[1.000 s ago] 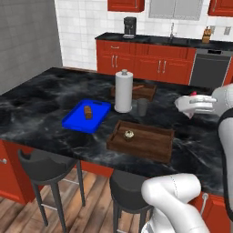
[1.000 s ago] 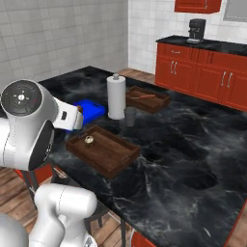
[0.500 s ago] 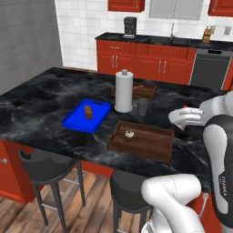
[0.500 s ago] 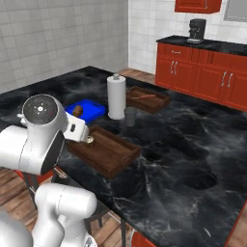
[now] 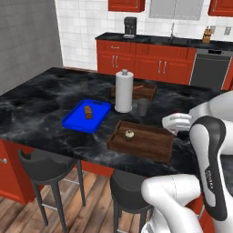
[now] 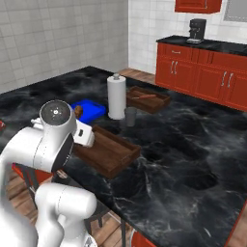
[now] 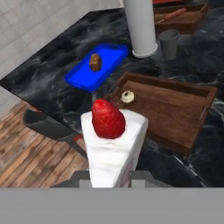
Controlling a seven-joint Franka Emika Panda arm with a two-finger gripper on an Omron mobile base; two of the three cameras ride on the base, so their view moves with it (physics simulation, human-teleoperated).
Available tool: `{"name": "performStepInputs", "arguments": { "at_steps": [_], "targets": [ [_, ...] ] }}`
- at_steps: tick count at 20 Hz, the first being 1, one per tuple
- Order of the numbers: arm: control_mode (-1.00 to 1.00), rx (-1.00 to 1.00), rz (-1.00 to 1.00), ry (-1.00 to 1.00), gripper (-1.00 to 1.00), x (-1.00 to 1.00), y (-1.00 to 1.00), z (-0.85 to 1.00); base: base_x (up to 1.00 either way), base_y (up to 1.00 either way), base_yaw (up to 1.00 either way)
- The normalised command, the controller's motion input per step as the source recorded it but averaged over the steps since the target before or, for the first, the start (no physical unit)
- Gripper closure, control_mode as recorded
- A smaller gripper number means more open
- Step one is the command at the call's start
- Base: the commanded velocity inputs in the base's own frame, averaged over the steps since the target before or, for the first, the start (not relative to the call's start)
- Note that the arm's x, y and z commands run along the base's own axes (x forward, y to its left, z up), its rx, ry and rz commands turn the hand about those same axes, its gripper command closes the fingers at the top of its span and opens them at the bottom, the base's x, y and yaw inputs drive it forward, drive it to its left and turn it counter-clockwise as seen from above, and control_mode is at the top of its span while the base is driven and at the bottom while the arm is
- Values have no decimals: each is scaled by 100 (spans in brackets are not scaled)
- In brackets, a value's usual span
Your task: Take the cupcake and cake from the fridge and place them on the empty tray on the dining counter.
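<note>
The cake, a white wedge topped with a red strawberry, sits between my gripper's jaws, which are shut on it. It hangs above the near right part of the dining counter. The dark wooden tray lies just left of the gripper. The cupcake stands in the tray's left end and shows in the hand view as the cupcake in the tray. In the right base view my arm partly covers the gripper beside the tray. The fridge is out of view.
A blue tray holding a brown loaf lies left of the wooden one. Behind them stand a paper towel roll, a grey cup and a second wooden tray. Two dark stools line the counter's near edge.
My arm has swung left and down with the cake, bringing the hand from high on the right to just beside the wooden tray's right end.
</note>
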Motion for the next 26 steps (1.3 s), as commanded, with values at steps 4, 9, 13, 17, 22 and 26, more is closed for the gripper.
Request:
{"name": "performStepInputs", "arguments": {
  "at_steps": [4,9,13,17,22,26],
  "targets": [
    [-100,-1,0,10,100,23,-8,-47,0,0,0],
    [-100,-2,0,5,100,33,-13,-39,0,0,0],
    [-100,-1,0,4,100,37,-17,-39,0,0,0],
    [-100,-1,0,4,100,40,-12,-37,0,0,0],
    [-100,-1,0,4,100,47,-3,-34,0,0,0],
    [-100,-3,0,6,100,45,-5,-34,0,0,0]
  ]
}}
